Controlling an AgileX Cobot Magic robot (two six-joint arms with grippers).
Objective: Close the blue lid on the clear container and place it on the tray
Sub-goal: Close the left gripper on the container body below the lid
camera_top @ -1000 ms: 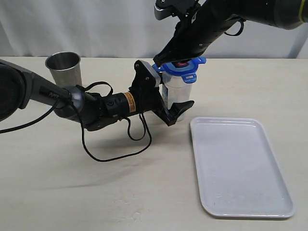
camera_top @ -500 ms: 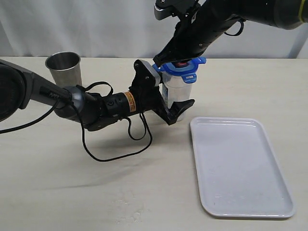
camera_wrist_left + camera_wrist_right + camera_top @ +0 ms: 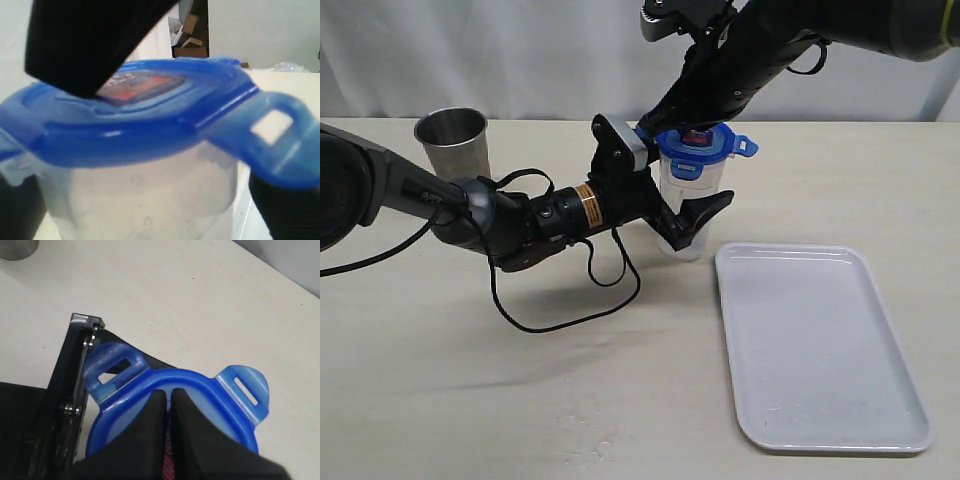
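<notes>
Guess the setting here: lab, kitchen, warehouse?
Most likely a robot lab test bench, not a kitchen. A bare beige table stands against a plain white curtain, with only a few props laid out: a white tray and a steel cup. Cardboard boxes sit behind.

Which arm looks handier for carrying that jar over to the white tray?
Probably the left: its pincer already straddles the clear container, while the shut right pincer only presses the blue lid.

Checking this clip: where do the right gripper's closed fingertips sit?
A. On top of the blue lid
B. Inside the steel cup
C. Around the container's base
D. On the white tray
A: the right gripper, jaws shut, presses on top of the blue lid seated on the clear container.
</notes>
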